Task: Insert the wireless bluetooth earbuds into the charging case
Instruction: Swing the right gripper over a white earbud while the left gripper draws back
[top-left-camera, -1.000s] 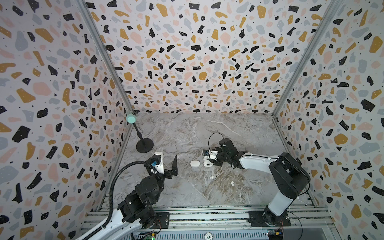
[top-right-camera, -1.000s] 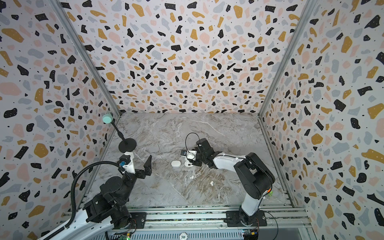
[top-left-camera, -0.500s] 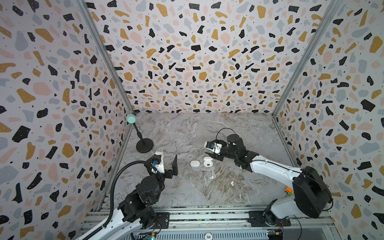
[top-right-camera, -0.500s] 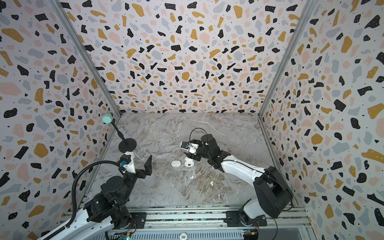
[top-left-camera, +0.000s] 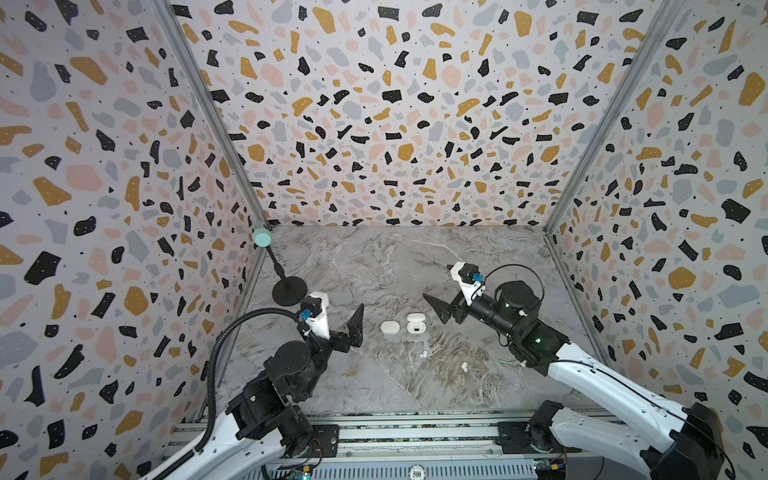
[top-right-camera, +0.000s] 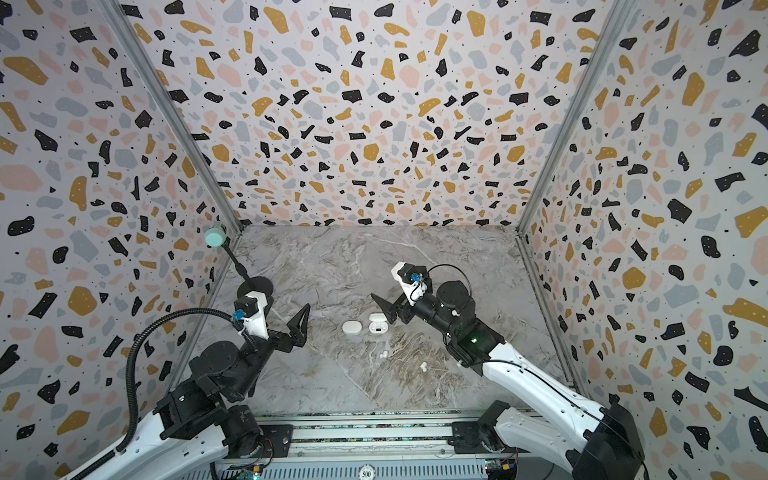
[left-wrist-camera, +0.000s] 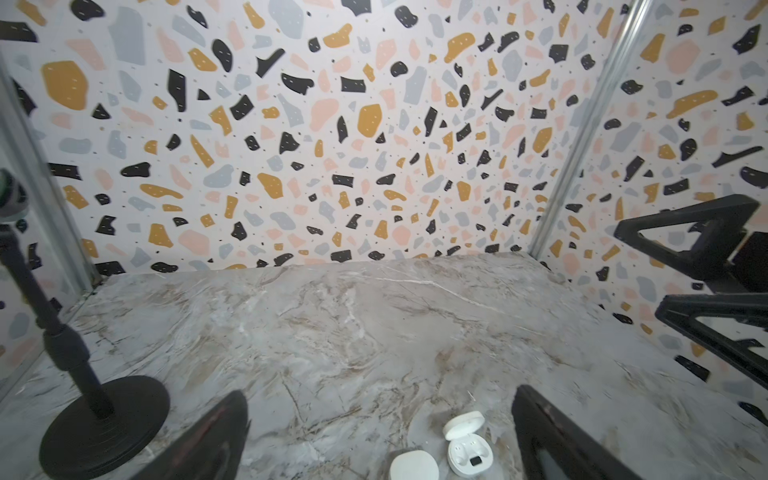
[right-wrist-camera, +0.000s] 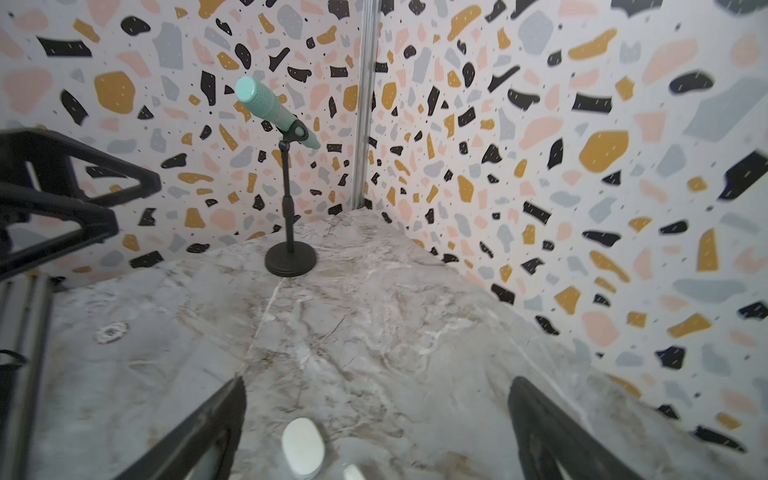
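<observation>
Two white cases sit side by side near the middle of the marble table (top-left-camera: 374, 270), close but not touching: one closed case (top-left-camera: 390, 327) and, to its right, one open case (top-left-camera: 415, 323) with its lid tipped back. In the left wrist view the open case shows two pale rounded shapes in its base and one small dark mark; I cannot tell whether those shapes are buds or bare wells.

Loose earbuds (top-left-camera: 423, 354) lie on the table at two spots in both top views, nearer the arms' bases than the cases. The spot close to the open case may hold one bud or two lying together, too small to tell. A single bud (top-left-camera: 464, 366) lies apart from it, further toward the right arm.

There are two claws, and both are released. The left claw (top-left-camera: 355, 326) hangs left of the closed case, its jaws spread with nothing between them. The right claw (top-left-camera: 436, 309) hangs near the open case on its right, clear of both cases, its jaws wide and empty in the right wrist view.

One teal microphone (top-left-camera: 262, 237) leans on one black stand (top-left-camera: 289, 291) by the back left corner
</observation>
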